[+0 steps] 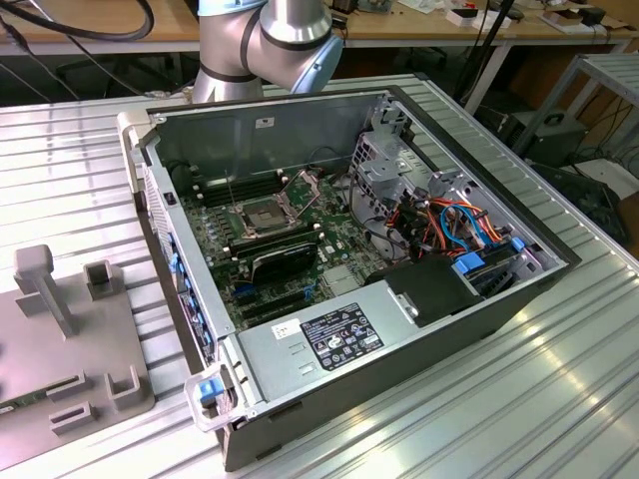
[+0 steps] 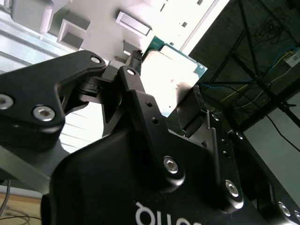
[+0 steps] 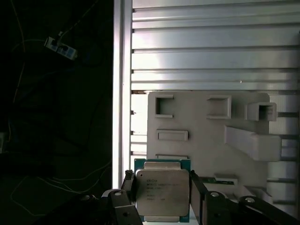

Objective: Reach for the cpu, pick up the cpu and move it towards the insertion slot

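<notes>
The table (image 1: pixel 559 399) of ribbed aluminium is the largest thing here, and on it lies an open computer case (image 1: pixel 479 329) with its side panel off. My arm (image 1: pixel 265 40) shows in the exterior view behind the far wall of that case. Inside, a green motherboard (image 1: pixel 215 235) fills the floor of the case, with a power supply (image 1: pixel 319 344) along the near edge and a tangle of orange and blue cables (image 1: pixel 449 225) toward the exterior view's right. The slot (image 1: pixel 262 216) sits on the motherboard with its dark centre exposed and its retention plate (image 1: pixel 305 185) hinged up beside it; a black heatsink block (image 1: pixel 285 261) lies just in front of it.

On the exterior view's left, on the table beside the case, rests a grey fixture tray (image 1: pixel 60 359) with raised pockets and a post. In the first wrist view that same tray (image 3: pixel 206 150) lies below me, close beside the case.

My gripper (image 3: pixel 161 190) is closed on the cpu (image 3: pixel 162 191), one finger (image 3: pixel 125 187) against each of two opposite edges. Its silvery lid faces the first wrist camera, with the green rim showing around it. In the second wrist view the cpu (image 2: pixel 171 77) stands out past my black fingers (image 2: pixel 136 98), held above the tray (image 2: pixel 70 28), not touching it.
</notes>
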`<action>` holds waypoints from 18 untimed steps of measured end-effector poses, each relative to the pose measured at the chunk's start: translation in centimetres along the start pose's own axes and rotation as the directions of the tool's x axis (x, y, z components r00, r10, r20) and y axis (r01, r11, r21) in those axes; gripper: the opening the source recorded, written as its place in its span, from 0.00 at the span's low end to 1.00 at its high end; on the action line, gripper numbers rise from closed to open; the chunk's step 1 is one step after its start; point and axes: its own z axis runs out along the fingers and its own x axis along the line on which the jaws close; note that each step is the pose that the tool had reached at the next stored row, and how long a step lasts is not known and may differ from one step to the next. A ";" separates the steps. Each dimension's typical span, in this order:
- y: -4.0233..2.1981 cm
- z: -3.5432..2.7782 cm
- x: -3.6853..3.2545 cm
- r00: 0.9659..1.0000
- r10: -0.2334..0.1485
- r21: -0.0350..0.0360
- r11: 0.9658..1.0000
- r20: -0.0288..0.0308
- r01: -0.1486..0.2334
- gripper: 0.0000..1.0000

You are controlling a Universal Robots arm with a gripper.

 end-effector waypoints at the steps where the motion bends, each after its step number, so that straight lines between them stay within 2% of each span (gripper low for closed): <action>1: 0.00 -0.13 0.02 1.000 0.000 -0.001 1.000 0.000 0.000 0.55; 14: 0.01 -2.05 0.23 1.000 -0.001 -0.011 1.000 -0.004 0.001 0.55; 17: 0.02 -2.60 0.26 1.000 -0.002 -0.013 1.000 -0.007 0.001 0.55; 18: 0.03 -3.05 0.31 1.000 -0.001 -0.013 1.000 -0.008 0.001 0.55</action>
